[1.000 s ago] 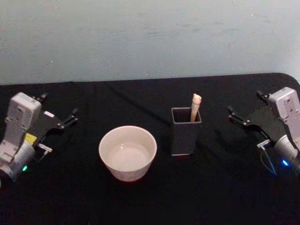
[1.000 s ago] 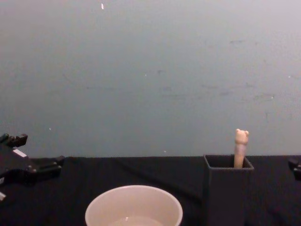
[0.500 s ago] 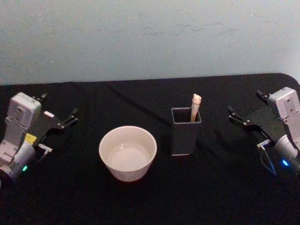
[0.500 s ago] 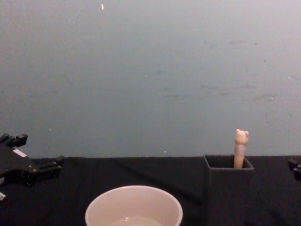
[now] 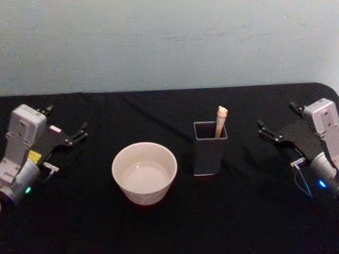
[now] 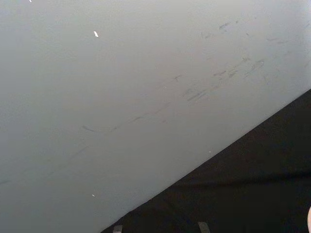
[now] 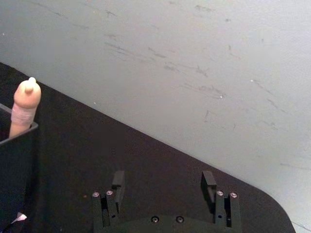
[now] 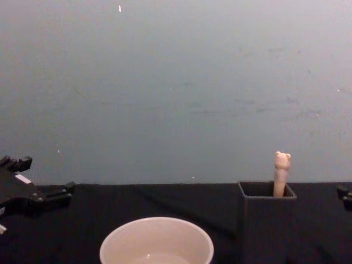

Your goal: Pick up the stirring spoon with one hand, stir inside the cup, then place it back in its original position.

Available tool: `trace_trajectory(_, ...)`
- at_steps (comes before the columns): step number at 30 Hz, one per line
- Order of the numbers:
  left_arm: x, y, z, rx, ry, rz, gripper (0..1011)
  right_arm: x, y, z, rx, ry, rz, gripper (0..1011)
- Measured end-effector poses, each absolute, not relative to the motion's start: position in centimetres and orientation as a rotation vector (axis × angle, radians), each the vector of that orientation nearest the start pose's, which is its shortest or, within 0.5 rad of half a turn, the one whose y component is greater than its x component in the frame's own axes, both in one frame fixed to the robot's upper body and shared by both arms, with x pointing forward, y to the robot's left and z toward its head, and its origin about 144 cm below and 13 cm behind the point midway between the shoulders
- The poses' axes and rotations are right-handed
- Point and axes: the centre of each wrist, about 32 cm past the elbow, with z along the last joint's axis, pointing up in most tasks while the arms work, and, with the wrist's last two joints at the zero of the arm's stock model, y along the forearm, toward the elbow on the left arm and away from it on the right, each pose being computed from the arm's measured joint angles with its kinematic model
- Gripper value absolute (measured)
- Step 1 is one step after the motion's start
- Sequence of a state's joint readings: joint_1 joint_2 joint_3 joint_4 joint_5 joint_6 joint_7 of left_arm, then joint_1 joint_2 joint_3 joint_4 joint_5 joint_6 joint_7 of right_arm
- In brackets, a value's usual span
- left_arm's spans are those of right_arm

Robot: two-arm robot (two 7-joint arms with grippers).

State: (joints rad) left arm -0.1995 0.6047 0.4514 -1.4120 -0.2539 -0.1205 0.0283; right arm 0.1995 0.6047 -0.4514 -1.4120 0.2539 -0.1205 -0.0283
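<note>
Stirring spoon [image 5: 220, 120] stands handle-up inside the dark grey square holder [image 5: 210, 159], leaning into its back right corner. Just the beige handle and tiny bear head rise above the rim; the metal stem and bowl are hidden inside. The holder sits near the middle of the black surface [image 5: 243, 211]. The cream-white cup [image 5: 144, 194] is just to its left, close but not touching.

Right gripper [image 5: 276, 114] rests well to the right of the holder, near the surface's right edge, with its 2 jaws apart and nothing between them. In the right wrist view the bear head appears off to one side of the jaws, not between them. Left gripper [image 5: 68, 117] is parked near the left edge, jaws also apart and empty.

The pickup has not begun. The right arm looks the better choice, being nearer the holder. A sound grasp would centre the jaws on the handle above the rim, below the bear head. It would then lift straight up until the bowl clears the holder's walls, so the light holder is not tipped or dragged.
</note>
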Motion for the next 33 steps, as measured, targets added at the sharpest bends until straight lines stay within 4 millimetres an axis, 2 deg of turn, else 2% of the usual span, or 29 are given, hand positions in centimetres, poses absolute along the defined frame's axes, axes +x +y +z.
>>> trace_trajectory(33,48.86,30.97,113.98,0.304,-0.285,1.248,1001,48.86,-30.97,113.98,-0.304,-0.285,-1.248,1002)
